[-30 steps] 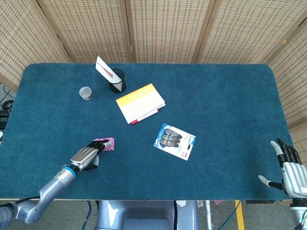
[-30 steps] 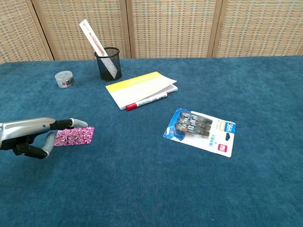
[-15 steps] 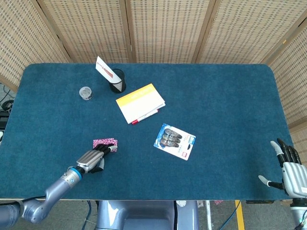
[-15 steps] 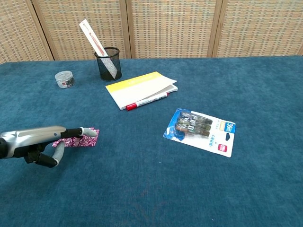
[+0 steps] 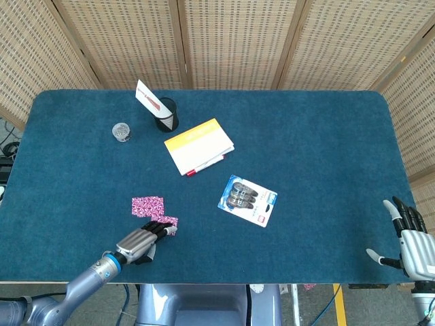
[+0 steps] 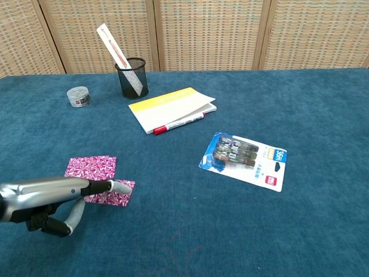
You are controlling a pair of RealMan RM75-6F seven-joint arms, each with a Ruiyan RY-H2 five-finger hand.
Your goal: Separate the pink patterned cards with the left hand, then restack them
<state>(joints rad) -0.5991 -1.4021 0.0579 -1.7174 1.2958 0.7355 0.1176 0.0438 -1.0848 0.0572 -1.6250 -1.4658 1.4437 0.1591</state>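
The left robot hand, fingers extended flat, pressed one pink card on the blue desk, beside another pink card; the right robot hand rested open.

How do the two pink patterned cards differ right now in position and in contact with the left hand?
The far card lies free on the table, fully exposed; the near card sits closer to the robot and slightly right, with the left hand's fingertips resting on it and covering part of it. In the chest view the near card looks close to or just overlapping the far card's corner. Both lie flat and share the same pink pattern.
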